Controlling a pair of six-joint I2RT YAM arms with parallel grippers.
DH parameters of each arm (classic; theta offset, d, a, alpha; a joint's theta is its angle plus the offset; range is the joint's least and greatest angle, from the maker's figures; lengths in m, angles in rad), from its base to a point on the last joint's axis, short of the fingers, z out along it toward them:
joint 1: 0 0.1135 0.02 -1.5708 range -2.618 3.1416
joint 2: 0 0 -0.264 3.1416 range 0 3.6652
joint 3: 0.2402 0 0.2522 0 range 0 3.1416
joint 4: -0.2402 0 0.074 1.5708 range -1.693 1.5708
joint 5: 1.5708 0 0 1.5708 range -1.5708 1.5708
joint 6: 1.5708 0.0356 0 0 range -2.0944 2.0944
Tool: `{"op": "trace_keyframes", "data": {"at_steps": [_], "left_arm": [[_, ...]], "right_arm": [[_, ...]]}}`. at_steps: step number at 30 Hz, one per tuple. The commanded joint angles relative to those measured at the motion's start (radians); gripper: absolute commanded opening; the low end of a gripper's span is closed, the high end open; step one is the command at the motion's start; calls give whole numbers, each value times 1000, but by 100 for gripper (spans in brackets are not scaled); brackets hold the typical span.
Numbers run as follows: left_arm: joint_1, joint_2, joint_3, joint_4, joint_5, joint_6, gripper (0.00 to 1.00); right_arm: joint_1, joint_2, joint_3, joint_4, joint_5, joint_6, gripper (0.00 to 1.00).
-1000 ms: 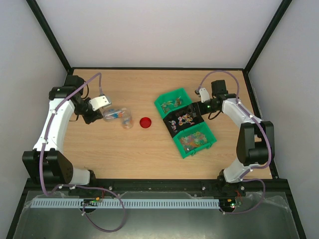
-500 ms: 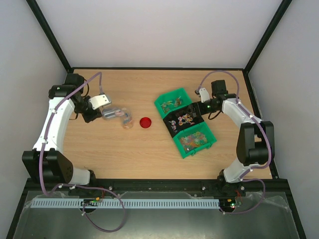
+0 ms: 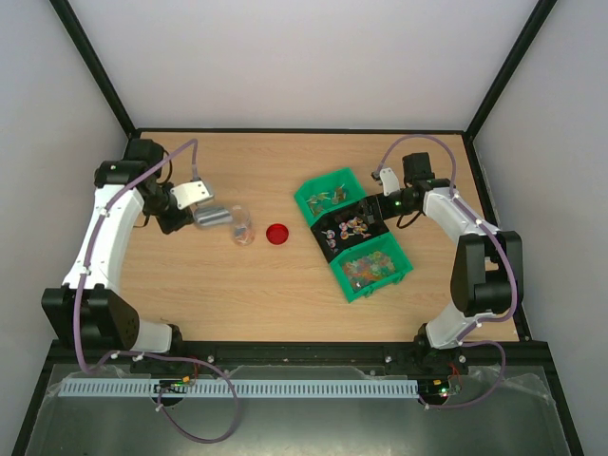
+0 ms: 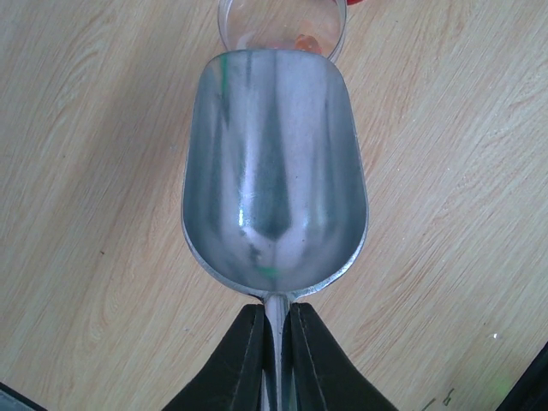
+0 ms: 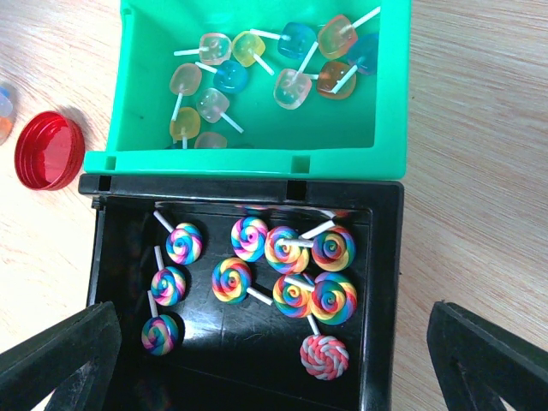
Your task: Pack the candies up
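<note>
My left gripper [image 4: 276, 347] is shut on the thin handle of a silver metal scoop [image 4: 274, 171]. Its bowl is empty and its tip reaches over the rim of a clear jar [image 4: 282, 21]. A few candies [image 4: 306, 41] show inside the jar. In the top view the scoop [image 3: 215, 217] points right at the jar [image 3: 243, 229]. More candies [image 3: 366, 266] fill the near green bin. My right gripper [image 5: 274, 368] hangs open above a black bin [image 5: 385, 257] of swirled lollipops, touching nothing.
A red round lid [image 3: 276, 234] lies flat between the jar and the bins. A far green bin [image 5: 390, 103] holds translucent lollipops. The three bins sit in a slanted row right of centre. Black frame posts border the table.
Coloured candies lay in the scoop a second ago. They have slid off into the jar, and the scoop bowl is now empty. The right arm has not moved.
</note>
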Motion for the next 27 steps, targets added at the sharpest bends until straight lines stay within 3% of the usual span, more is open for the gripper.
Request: {"op": "trace_keyframes", "data": {"at_steps": [1,7,16,21,27], "left_arm": [[-6,4,51,-38,-15,3,2],[-18,25,182,-64,68,-42,2],[-225,19,235,6,94,-244,2],[-347,44,224,122,24,-387,2],[-481,252,372,127,-116,-523,2]], "right_arm": [[1,1,0,-44,-1,-9,99],[0,-2,-1,-39,46,-4,100],[-17,-32,5,-94,61,-19,98],[-39,-42,27,-112,59,-19,97],[-22,37,92,-89,16,32,88]]}}
